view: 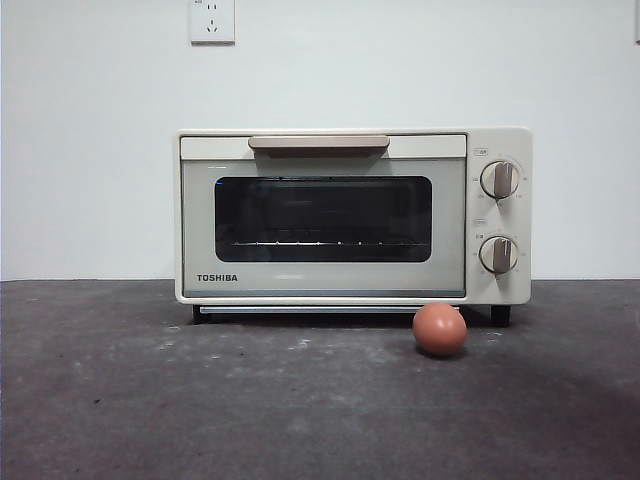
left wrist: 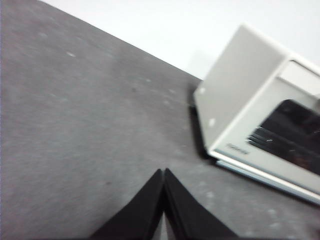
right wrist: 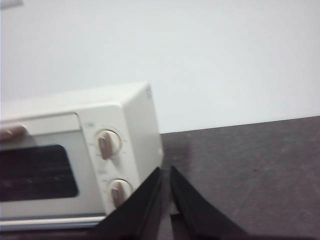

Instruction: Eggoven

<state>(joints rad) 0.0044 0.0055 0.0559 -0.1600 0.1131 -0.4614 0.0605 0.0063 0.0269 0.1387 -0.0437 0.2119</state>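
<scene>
The cream TOSHIBA toaster oven [view: 352, 215] stands at the back of the dark table with its door closed, tan handle [view: 318, 143] on top and two knobs on its right. The reddish-brown egg [view: 440, 329] lies on the table in front of the oven's right end. My left gripper [left wrist: 163, 172] is shut and empty, above the table off the oven's [left wrist: 260, 115] left end. My right gripper [right wrist: 165, 171] is shut and empty, off the oven's [right wrist: 80, 155] right end. The egg is hidden in both wrist views. Neither arm shows in the front view.
A dark grey table [view: 150, 400] runs up to a white wall. A wall socket [view: 212, 20] sits high on the wall above the oven.
</scene>
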